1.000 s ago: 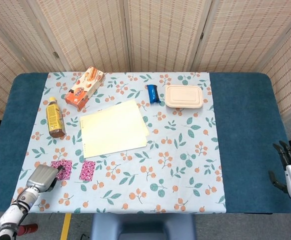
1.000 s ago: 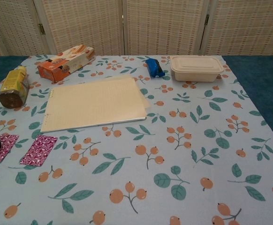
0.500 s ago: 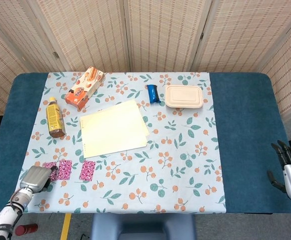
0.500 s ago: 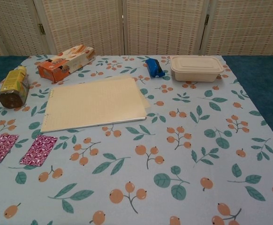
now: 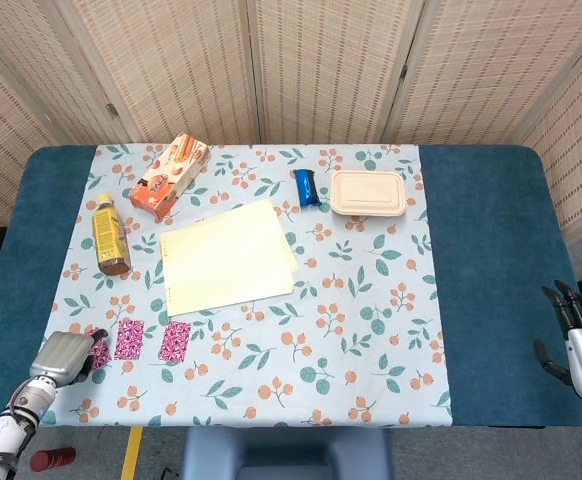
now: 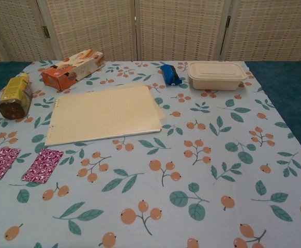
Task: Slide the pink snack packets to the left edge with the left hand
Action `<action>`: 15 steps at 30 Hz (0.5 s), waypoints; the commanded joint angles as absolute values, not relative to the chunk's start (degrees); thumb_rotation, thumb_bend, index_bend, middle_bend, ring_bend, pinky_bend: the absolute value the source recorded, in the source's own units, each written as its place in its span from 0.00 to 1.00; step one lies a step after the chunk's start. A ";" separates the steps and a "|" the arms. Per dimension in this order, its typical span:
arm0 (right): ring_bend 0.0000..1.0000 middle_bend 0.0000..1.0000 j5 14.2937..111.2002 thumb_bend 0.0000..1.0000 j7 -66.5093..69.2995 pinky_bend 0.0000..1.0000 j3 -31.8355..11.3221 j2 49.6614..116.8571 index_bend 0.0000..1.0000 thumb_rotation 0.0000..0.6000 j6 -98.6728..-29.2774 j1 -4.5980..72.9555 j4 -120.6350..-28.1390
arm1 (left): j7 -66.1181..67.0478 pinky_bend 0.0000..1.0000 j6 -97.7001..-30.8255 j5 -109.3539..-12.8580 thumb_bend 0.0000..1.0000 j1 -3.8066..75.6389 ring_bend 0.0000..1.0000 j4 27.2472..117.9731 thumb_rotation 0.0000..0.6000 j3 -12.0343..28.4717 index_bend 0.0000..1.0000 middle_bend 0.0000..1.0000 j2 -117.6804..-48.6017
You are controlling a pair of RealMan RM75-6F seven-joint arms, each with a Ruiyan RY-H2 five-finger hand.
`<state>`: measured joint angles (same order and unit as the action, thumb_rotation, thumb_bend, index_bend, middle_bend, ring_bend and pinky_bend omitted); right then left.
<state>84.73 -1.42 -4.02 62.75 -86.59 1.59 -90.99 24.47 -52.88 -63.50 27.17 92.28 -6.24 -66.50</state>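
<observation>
Pink snack packets (image 5: 129,339): thin, light, flimsy foil; best pressed flat from above. Left hand (image 5: 63,356) pressed the leftmost; fingers curled, grip unclear.

Looks like a staged test room, not a real home. A table (image 5: 491,270) under blue cloth with a floral tablecloth (image 5: 371,330), closed in behind by woven folding screens (image 5: 321,70). Household items laid out well apart: biscuit box (image 5: 169,176), bottle (image 5: 110,236), lunch container (image 5: 369,193), paper sheets (image 5: 229,257).
</observation>
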 commanded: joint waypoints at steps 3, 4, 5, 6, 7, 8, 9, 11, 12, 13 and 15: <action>0.13 0.10 84.77 0.39 -1.25 0.00 -3.99 62.65 0.10 1.00 -86.66 1.53 -90.91 | 22.88 0.91 -52.29 -65.07 0.65 28.17 0.88 93.38 1.00 -4.88 0.20 0.99 -66.50; 0.13 0.10 84.78 0.39 -1.19 0.00 -3.96 62.63 0.10 1.00 -86.70 1.48 -90.87 | 22.86 0.91 -52.12 -65.19 0.60 28.46 0.88 93.66 1.00 -4.63 0.20 0.99 -66.51; 0.13 0.10 84.76 0.39 -1.12 0.00 -3.95 62.63 0.10 1.00 -86.75 1.43 -90.81 | 22.98 0.91 -52.07 -65.26 0.52 28.73 0.88 93.96 1.00 -4.34 0.20 0.99 -66.58; 0.13 0.10 84.72 0.39 -1.04 0.00 -3.94 62.64 0.10 1.00 -86.79 1.37 -90.73 | 23.33 0.91 -52.10 -65.37 0.47 29.09 0.88 94.42 1.00 -4.00 0.20 0.99 -66.73; 0.13 0.10 84.68 0.39 -0.93 0.00 -3.94 62.67 0.10 1.00 -86.82 1.33 -90.64 | 23.63 0.91 -52.14 -65.39 0.41 29.35 0.88 94.80 1.00 -3.75 0.20 0.99 -66.89; 0.13 0.10 84.68 0.39 -0.88 0.00 -3.93 62.68 0.10 1.00 -86.83 1.31 -90.59 | 23.82 0.91 -52.16 -65.29 0.36 29.45 0.88 94.97 1.00 -3.64 0.19 0.99 -66.97; 0.13 0.10 84.63 0.39 -0.75 0.00 -3.91 62.72 0.10 1.00 -86.81 1.28 -90.46 | 24.17 0.91 -52.25 -65.31 0.34 29.78 0.88 95.43 1.00 -3.28 0.19 0.99 -67.26; 0.13 0.10 84.52 0.39 -0.44 0.00 -3.88 62.76 0.10 1.00 -86.74 1.22 -90.19 | 26.09 0.91 -52.38 -65.08 0.31 30.56 0.88 95.81 1.00 -2.88 0.19 0.99 -67.86; 0.13 0.10 84.47 0.39 -0.28 0.00 -3.90 62.79 0.10 1.00 -86.75 1.19 -90.02 | 27.23 0.91 -52.45 -64.67 0.29 30.94 0.88 96.21 1.00 -2.70 0.19 0.99 -68.21; 0.13 0.10 84.42 0.39 -0.17 0.00 -3.91 62.80 0.10 1.00 -86.72 1.18 -89.91 | 27.74 0.91 -52.35 -64.31 0.29 31.19 0.88 96.67 1.00 -2.59 0.19 0.99 -68.42; 0.13 0.10 84.37 0.39 0.00 0.00 -3.90 62.81 0.10 1.00 -86.63 1.18 -89.73 | 28.98 0.91 -52.37 -63.50 0.28 31.66 0.88 97.27 1.00 -2.38 0.19 0.99 -68.71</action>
